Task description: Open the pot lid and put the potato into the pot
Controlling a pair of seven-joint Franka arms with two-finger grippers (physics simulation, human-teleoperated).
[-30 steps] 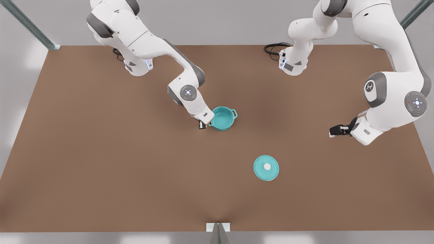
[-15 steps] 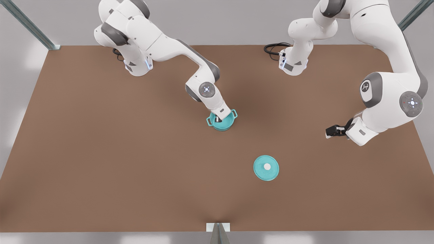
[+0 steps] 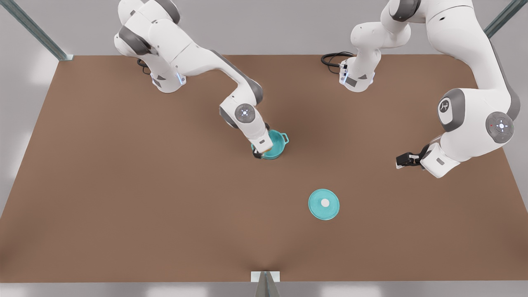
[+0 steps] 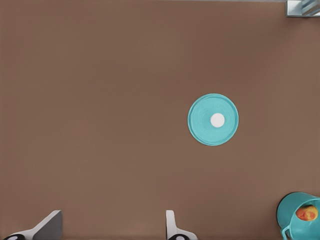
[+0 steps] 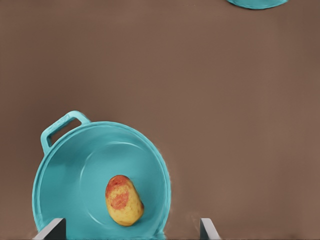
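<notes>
Two fingers (image 5: 55, 229) of your right gripper (image 5: 131, 221) stand wide apart with nothing between them, hanging over the near rim of the pot (image 5: 75, 170). And there's the potato (image 5: 122, 200), lying on the pot's teal floor, yellow with its orange-red patch up! From the front view that right gripper (image 3: 259, 153) sits at the pot's edge on the front view's left side, low and tight to the wall. I'd judge the drop done, so the step in hand is getting clear: lift straight up before you travel sideways, because a sideways sweep from this height could clip the rim or the loop handle (image 5: 60, 127) and drag the pot across the worktop (image 3: 123, 185). Keep the fingers spread as they are; closing them here buys you nothing and risks nipping the rim. Over at the front view's right, your left gripper (image 3: 402, 160) waits well apart from everything, its fingers (image 4: 47, 227) also wide and empty. The pot lid (image 4: 205, 130) lies flat on the worktop, white knob up, well apart from the pot and nearer the camera in the front view, out of any exit path. As for writing: no brand, label or legible text on pot, lid or worktop. The left arm's grey joint cover carries a small white emblem (image 3: 444, 106), but it can't be read as letters.
</notes>
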